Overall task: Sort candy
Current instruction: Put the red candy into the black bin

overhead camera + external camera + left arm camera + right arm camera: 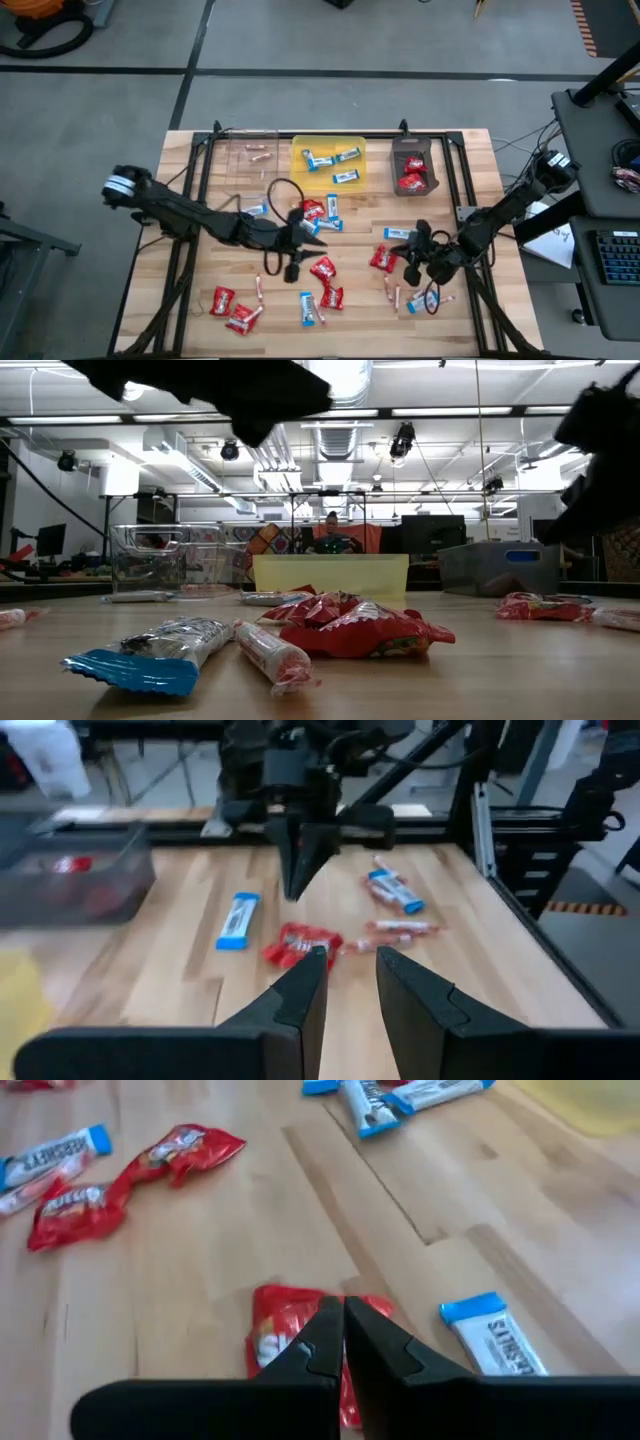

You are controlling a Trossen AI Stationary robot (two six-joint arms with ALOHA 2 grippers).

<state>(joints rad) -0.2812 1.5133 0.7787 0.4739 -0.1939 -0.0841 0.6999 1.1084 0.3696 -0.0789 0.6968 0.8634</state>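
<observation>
Wooden counter (pixel 200 320) carries the candy, scattered across its middle and front. My left hand (pixel 312 232) hangs over the centre with fingers spread and nothing between them, just beside a red packet (pixel 313 209) and blue-and-white bars (pixel 331 212). Behind stand three trays: clear tray (pixel 247 150) with pinkish sticks, yellow tray (pixel 328 146) with blue-and-white bars, dark tray (pixel 411 150) with red packets. My right hand (pixel 342 1330) hovers right of centre, fingers pressed together, above another red packet (pixel 275 1330).
</observation>
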